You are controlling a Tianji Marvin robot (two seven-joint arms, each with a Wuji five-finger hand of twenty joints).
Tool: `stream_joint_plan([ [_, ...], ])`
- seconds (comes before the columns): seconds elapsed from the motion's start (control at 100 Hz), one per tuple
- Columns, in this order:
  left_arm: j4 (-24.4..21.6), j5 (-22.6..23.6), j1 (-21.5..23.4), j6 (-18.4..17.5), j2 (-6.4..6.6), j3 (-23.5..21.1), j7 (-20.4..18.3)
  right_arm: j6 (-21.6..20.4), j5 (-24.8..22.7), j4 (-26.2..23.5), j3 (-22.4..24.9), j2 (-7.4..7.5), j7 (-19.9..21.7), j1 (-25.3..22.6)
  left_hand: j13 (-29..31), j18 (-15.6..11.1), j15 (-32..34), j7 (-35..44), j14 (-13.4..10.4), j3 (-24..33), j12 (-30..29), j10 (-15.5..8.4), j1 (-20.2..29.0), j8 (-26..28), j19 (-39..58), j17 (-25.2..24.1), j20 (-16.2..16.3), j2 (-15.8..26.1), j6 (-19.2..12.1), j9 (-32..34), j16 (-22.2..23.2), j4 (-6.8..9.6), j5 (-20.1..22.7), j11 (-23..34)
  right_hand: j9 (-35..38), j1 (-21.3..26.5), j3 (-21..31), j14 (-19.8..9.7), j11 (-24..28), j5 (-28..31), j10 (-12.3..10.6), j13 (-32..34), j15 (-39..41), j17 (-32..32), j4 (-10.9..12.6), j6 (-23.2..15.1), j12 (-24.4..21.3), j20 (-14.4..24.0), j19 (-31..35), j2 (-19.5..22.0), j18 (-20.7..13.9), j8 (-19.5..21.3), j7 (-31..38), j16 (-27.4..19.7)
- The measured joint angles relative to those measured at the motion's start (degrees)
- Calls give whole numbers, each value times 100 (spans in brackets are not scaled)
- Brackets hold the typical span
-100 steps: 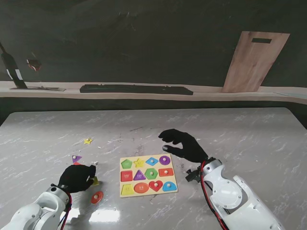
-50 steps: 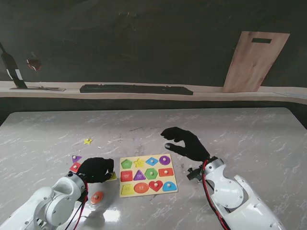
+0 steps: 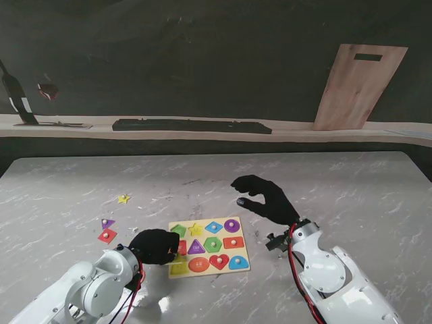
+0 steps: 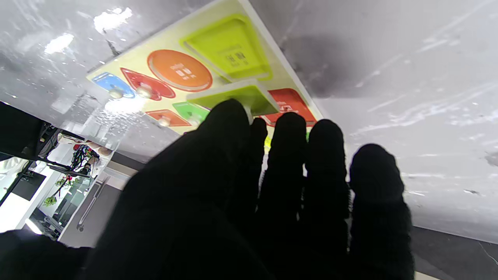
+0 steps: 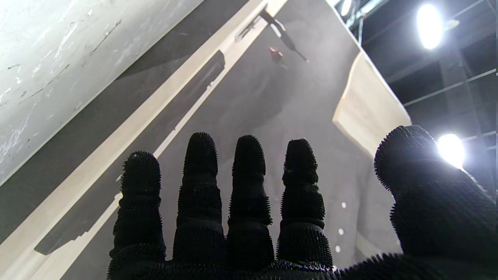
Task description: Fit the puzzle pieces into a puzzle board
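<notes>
1. Stand view: puzzle board (image 3: 208, 247) lay flat on marble table (image 3: 351, 189), centre, near me. Left hand (image 3: 155, 246) sat over board's left edge, fingers curled together, covering the left-column slots. Right hand (image 3: 263, 199) hovered off the board's far right corner, fingers apart, nothing in it. Loose pcs on table left of board: red piece (image 3: 106, 235), purple piece (image 3: 107, 223), yellow star (image 3: 123, 199) farther from me.
2. Left wrist view: left hand (image 4: 249, 194) pinched a yellow-green trapezoid piece (image 4: 237, 97) at the fingertips (image 4: 229, 116), piece tilted, held just over the matching yellow-green recess (image 4: 229, 50) at board's corner; not seated. Orange oval slot (image 4: 179, 70) beside it.
3. Right wrist view: right hand (image 5: 272, 217) spread, empty, fingers (image 5: 200, 163) apart; aimed at dark back wall & wooden board (image 5: 369, 109). Puzzle not visible here.
</notes>
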Motion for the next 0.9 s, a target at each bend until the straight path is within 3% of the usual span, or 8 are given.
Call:
stream_joint_plan([
  [0.42, 94, -68, -101, 337, -5, 303, -42, -13, 26, 5, -4, 0, 15, 4, -6, 0, 59, 48, 0, 79, 4, 0, -61, 1, 0, 0, 0, 0, 0, -2, 0, 0, -2, 64, 0, 1, -57, 0, -7, 0, 0, 0, 0, -1, 0, -2, 2, 0, 0, 2, 1, 0, 0, 0],
  [0.9, 298, -48, -230, 337, -10, 512, 82, -2, 54, 17, -8, 0, 34, 18, -7, 0, 69, 300, 0, 80, 22, 0, -206, 142, 0, 3, 0, -68, -2, -6, 0, -16, -3, 138, 0, 1, -122, 1, -8, 0, 0, 0, 0, -1, 0, -12, 5, 0, 0, 62, 1, 11, 0, 2],
])
